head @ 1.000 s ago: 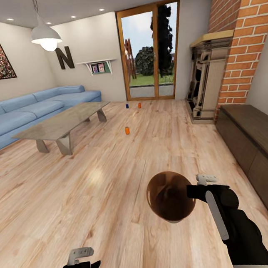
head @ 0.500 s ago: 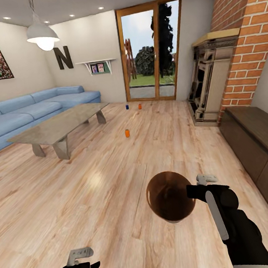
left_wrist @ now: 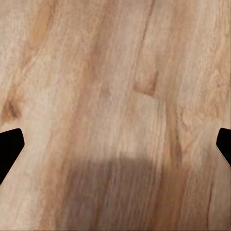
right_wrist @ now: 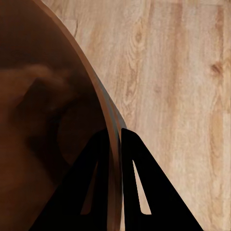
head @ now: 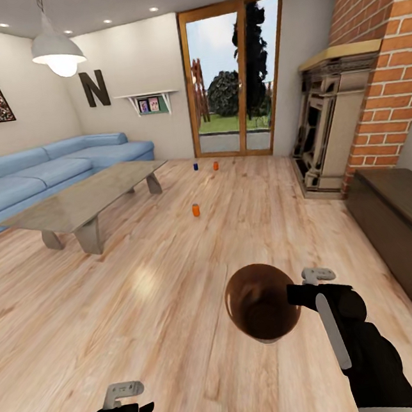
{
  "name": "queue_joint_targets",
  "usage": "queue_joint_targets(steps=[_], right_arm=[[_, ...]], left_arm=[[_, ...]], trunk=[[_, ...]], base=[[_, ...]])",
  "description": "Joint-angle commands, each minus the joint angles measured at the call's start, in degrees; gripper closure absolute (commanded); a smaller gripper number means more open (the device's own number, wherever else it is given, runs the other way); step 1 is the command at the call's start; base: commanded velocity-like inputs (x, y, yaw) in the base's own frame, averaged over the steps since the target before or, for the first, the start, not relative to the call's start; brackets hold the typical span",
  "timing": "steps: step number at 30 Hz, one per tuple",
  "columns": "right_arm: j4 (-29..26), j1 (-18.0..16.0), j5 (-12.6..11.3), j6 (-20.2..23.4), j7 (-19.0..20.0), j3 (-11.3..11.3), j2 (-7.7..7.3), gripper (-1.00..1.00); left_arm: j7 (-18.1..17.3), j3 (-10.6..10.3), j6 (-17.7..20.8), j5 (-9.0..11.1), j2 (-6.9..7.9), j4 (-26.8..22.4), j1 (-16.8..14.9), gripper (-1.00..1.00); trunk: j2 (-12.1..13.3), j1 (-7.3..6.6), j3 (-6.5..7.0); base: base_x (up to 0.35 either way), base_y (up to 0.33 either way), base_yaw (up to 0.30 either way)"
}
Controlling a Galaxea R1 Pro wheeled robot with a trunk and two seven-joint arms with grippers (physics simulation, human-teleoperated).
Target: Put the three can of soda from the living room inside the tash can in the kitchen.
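Note:
Three cans of soda stand upright on the wood floor of the living room ahead: an orange can (head: 195, 210) nearest, a dark blue can (head: 195, 166) and another orange can (head: 215, 165) farther off by the glass doors. My right gripper (head: 293, 295) is shut on the rim of the tash can (head: 262, 302), which hangs above the floor showing its brown inside. In the right wrist view the two fingers (right_wrist: 98, 159) pinch the bin's wall (right_wrist: 53, 120). My left gripper (head: 130, 402) hangs low and open over bare floor, its gap (left_wrist: 115, 144) holding nothing.
A low grey table (head: 82, 198) and a blue sofa (head: 47, 171) stand at the left. A fireplace (head: 328, 126), brick wall and a dark low cabinet (head: 401, 220) line the right. Wood-framed glass doors (head: 235, 73) are behind the cans. A wide strip of floor runs between.
The whole view has shifted: table, sofa and lamp slid left and the cans sit slightly lower, so the camera moved forward. Both arms and the held bin keep their places.

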Motion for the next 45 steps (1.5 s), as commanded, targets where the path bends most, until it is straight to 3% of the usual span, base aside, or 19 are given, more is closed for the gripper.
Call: queue_joint_targets(steps=[1, 45], right_arm=[[0.0, 0.0, -1.0, 0.0, 0.2, 0.0, 0.01, 1.0], [0.6, 0.0, -1.0, 0.0, 0.2, 0.0, 0.01, 1.0]], left_arm=[[0.0, 0.0, 0.0, 0.0, 0.02, 0.0, 0.0, -1.0], [0.1, 0.0, -0.1, -0.2, -0.03, 0.1, 0.0, -1.0]], trunk=[[0.0, 0.0, 0.01], [0.0, 0.0, 0.01]], base=[[0.338, 0.0, 0.0], [0.338, 0.0, 0.0]])
